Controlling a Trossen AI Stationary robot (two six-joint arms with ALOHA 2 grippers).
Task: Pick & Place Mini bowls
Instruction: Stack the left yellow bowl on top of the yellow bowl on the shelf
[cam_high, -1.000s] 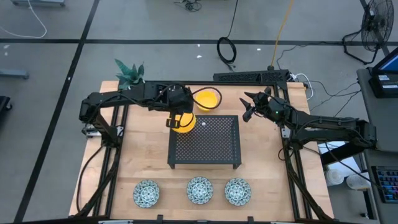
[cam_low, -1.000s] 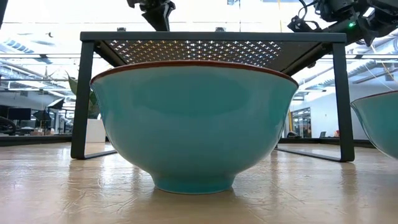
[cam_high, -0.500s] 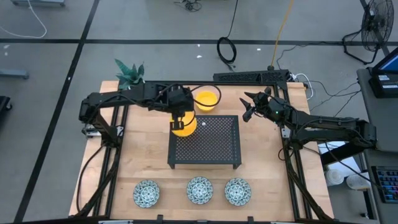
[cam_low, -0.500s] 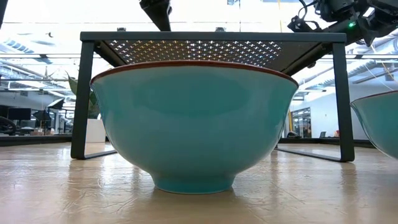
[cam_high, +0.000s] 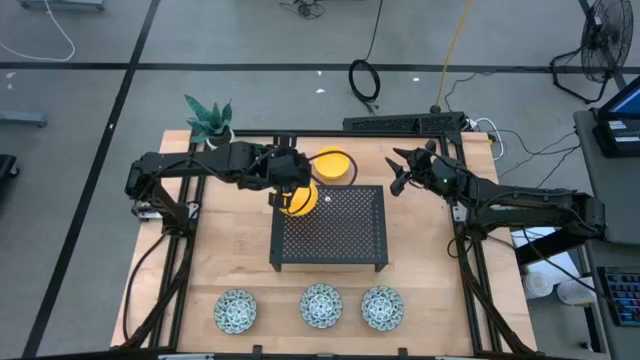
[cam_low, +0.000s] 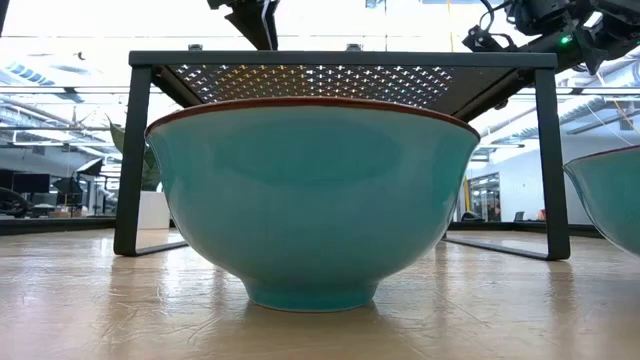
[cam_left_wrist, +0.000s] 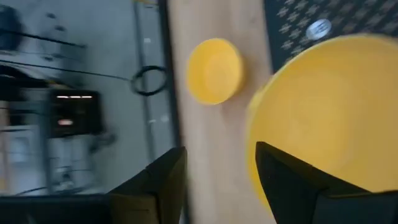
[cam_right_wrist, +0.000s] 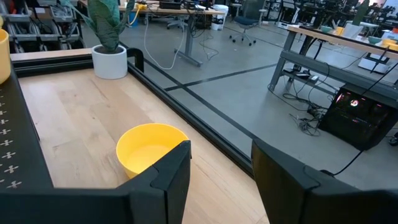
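Yellow bowl (cam_high: 297, 200) is set on the rack's (cam_high: 330, 228) back left corner by the half-opened left claw (cam_high: 285, 192); three patterned bowls (cam_high: 320, 305) are left.

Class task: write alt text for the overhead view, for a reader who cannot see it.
The left gripper hovers over a yellow bowl on the corner of a black perforated rack. Another yellow bowl sits behind; three patterned bowls line the table's front edge.

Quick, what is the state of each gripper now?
Left gripper: open, at the yellow bowl's rim, on the rack.
Right gripper: open, holding nothing.
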